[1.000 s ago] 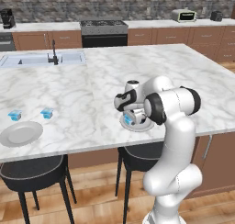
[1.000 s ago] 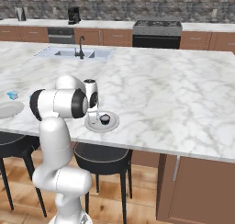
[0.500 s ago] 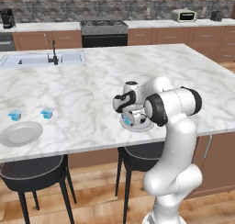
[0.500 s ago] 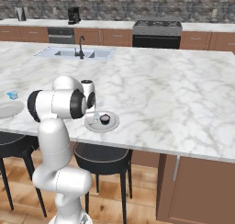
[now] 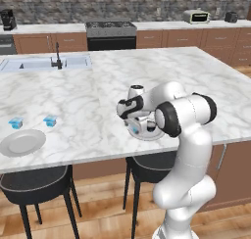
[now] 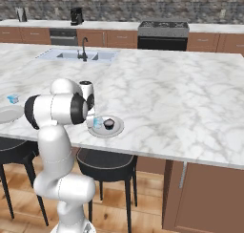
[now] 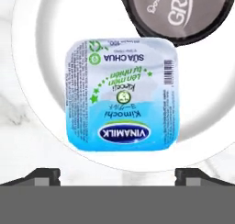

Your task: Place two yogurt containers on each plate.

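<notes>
A blue yogurt container [image 7: 121, 94] with a pale printed top sits on the near plate [image 7: 41, 21], close to its rim. My gripper [image 7: 117, 177] hangs low beside the cup, open, with nothing between its fingertips [image 7: 43, 175]. From the base, the same cup [image 5: 136, 130] [image 6: 97, 122] shows on that plate [image 5: 149, 134] [image 6: 114, 130] beside the hand [image 5: 133, 116] [image 6: 90, 116]. Two more yogurt containers [image 5: 16, 122] [image 5: 49, 120] stand on the marble beside the second plate [image 5: 22, 142], far to the left. One of them [image 6: 13, 99] shows beyond that plate [image 6: 7, 115].
A round dark-lidded cup [image 7: 179, 12] [image 6: 109, 124] shares the near plate, right beside the blue cup. Both plates lie near the island's front edge. A sink with a tap [image 5: 58, 61] is set at the far side. Black stools [image 5: 34, 181] stand below.
Nothing has moved more than slightly; the hand stays over the near plate with its fingers spread.
</notes>
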